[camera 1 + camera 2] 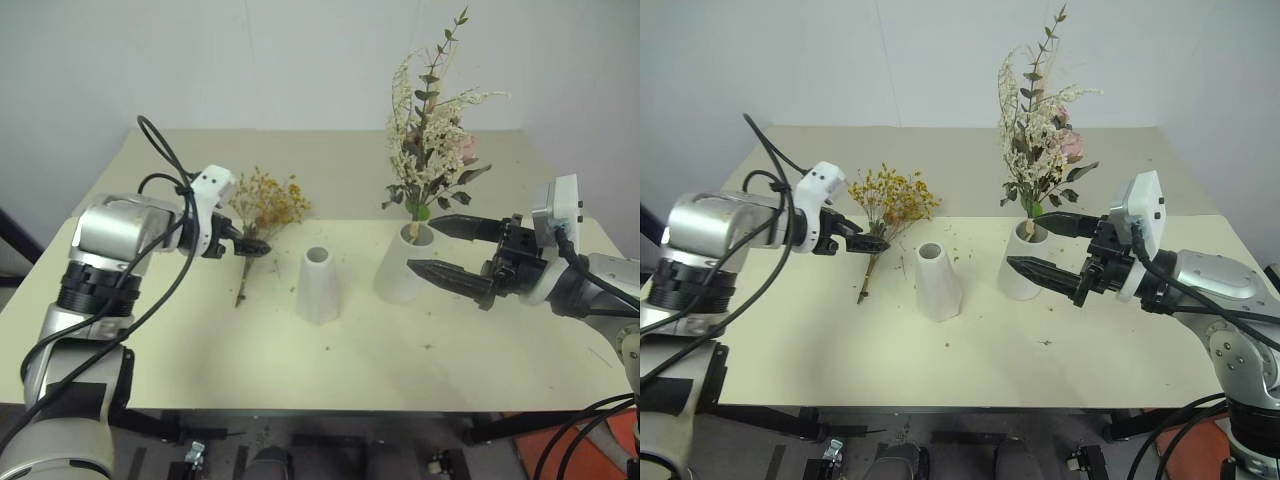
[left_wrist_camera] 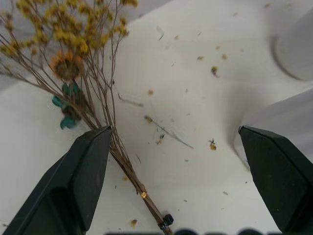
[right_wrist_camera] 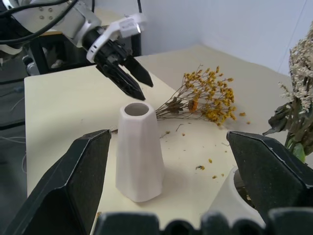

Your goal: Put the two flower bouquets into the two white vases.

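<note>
Partly hidden: yellow bouquet (image 1: 266, 205) stems.

A pale cream table (image 1: 200, 370) is standing against a plain white wall (image 1: 300, 60), with small dried crumbs (image 1: 1045, 343) lying scattered over its top, and an orange object (image 1: 590, 450) is showing at five o'clock below its edge
</note>
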You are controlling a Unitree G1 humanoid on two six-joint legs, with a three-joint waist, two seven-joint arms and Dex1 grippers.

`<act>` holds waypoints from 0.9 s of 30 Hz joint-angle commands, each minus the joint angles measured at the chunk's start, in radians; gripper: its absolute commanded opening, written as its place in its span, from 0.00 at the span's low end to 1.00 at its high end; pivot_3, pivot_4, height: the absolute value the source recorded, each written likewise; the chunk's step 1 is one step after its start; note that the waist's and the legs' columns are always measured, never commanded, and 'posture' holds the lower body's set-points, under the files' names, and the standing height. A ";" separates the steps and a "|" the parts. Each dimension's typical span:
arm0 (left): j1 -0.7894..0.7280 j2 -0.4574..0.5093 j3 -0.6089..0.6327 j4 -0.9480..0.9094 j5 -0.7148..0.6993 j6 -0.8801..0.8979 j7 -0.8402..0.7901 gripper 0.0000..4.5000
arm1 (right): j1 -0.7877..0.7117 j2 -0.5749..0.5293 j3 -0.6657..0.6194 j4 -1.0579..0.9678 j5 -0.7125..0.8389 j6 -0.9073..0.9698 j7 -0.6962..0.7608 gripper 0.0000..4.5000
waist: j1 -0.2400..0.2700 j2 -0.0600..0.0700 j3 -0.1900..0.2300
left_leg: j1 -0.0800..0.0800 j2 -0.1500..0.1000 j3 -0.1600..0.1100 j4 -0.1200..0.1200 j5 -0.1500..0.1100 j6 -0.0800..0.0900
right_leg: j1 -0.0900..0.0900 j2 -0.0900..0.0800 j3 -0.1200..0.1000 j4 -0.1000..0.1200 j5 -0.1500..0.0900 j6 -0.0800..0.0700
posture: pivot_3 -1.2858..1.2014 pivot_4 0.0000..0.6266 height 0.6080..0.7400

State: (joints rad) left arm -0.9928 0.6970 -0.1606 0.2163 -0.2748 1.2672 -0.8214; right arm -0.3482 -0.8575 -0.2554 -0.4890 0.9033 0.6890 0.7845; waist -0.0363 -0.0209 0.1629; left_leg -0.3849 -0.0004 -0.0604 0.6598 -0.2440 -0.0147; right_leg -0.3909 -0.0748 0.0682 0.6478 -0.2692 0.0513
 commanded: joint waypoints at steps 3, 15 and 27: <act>-0.111 -0.085 -0.047 0.177 0.095 0.055 0.160 1.00 | -0.019 -0.003 -0.021 -0.023 0.000 -0.013 -0.001 0.99 | 0.000 -0.001 0.000 | 0.000 0.000 0.000 0.000 0.000 0.000 | 0.000 0.000 0.000 0.000 0.000 0.000 | 0.52 0.24 1.00; -0.160 -0.175 -0.054 0.370 0.105 0.077 0.201 1.00 | 0.007 -0.008 -0.043 -0.040 0.005 -0.014 -0.005 0.99 | 0.000 -0.001 0.001 | -0.001 -0.001 0.000 0.000 0.000 0.000 | -0.001 -0.001 0.000 0.000 0.000 0.000 | 0.52 0.24 1.00; -0.206 -0.259 -0.044 0.597 0.173 -0.041 0.282 0.81 | 0.020 -0.007 -0.058 -0.051 0.008 -0.016 -0.007 1.00 | 0.005 -0.001 0.001 | -0.001 -0.001 0.000 0.000 0.000 0.000 | -0.001 -0.001 0.000 0.000 0.000 0.000 | 0.52 0.24 1.00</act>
State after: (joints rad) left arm -1.1804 0.4400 -0.2129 0.7859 -0.1206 1.2532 -0.5558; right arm -0.3269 -0.8572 -0.2688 -0.5118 0.9041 0.6889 0.7816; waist -0.0315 -0.0220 0.1635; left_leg -0.3858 -0.0015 -0.0604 0.6599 -0.2439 -0.0148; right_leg -0.3917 -0.0757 0.0683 0.6479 -0.2691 0.0513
